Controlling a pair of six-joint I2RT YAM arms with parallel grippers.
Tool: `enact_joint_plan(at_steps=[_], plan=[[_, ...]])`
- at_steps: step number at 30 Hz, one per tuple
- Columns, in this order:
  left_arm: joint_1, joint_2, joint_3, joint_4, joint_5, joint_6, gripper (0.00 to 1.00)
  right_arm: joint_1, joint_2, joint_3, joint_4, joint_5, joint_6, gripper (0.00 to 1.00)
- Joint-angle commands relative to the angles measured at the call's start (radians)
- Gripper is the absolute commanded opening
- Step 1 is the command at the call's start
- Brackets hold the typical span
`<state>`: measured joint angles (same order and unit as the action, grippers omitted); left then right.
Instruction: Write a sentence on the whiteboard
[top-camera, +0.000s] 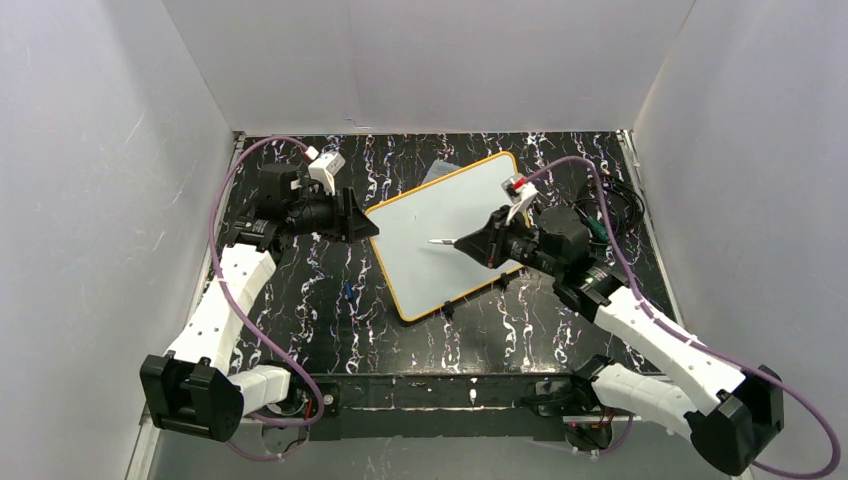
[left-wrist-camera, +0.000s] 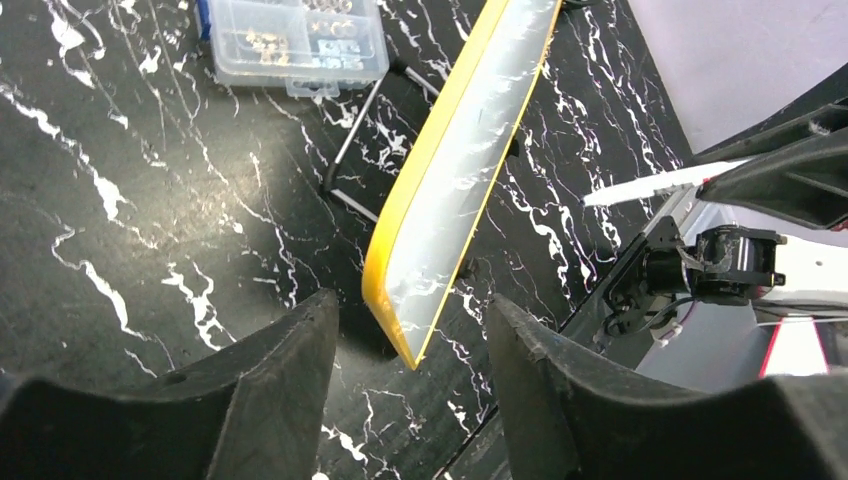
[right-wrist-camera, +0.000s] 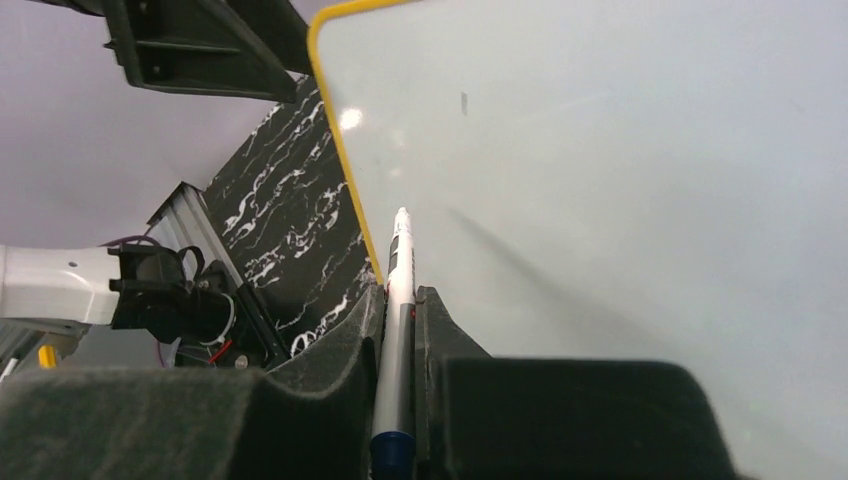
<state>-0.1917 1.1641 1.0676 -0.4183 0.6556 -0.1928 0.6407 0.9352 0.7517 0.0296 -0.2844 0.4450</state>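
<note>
The flat white whiteboard with thin orange-yellow frame (top-camera: 450, 235) stands tilted at the middle of the black marbled table (top-camera: 330, 300) and shows blank, with the right gripper (right-wrist-camera: 400, 300) clenched on a white marker (right-wrist-camera: 400, 270) pointed at its face and the left gripper (top-camera: 362, 226) parted, empty, at its corner; the sentence is judged wholly outstanding.

Whiteboard (left-wrist-camera: 460, 170) corner inside parted hand (left-wrist-camera: 410, 310), seemingly untouched.

White link shells (top-camera: 222, 300) between black joint housings (top-camera: 190, 395); purple cables (top-camera: 213, 215) looping alongside; matte black wedge-shaped fingers (left-wrist-camera: 270, 400).
</note>
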Motion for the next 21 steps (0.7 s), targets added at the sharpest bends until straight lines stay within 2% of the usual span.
enact_joint_plan(at_steps=[1,7,14,21], plan=[[0.005,0.008,0.041,0.043,0.100,0.035,0.49,0.119,0.060,0.087,0.159,0.159,-0.042,0.01],[0.006,-0.016,0.001,0.089,0.101,0.058,0.33,0.213,0.177,0.138,0.260,0.232,-0.064,0.01],[0.006,-0.009,-0.024,0.107,0.115,0.076,0.22,0.269,0.270,0.189,0.339,0.277,-0.088,0.01],[0.006,-0.020,-0.044,0.122,0.113,0.087,0.00,0.290,0.304,0.209,0.369,0.309,-0.095,0.01]])
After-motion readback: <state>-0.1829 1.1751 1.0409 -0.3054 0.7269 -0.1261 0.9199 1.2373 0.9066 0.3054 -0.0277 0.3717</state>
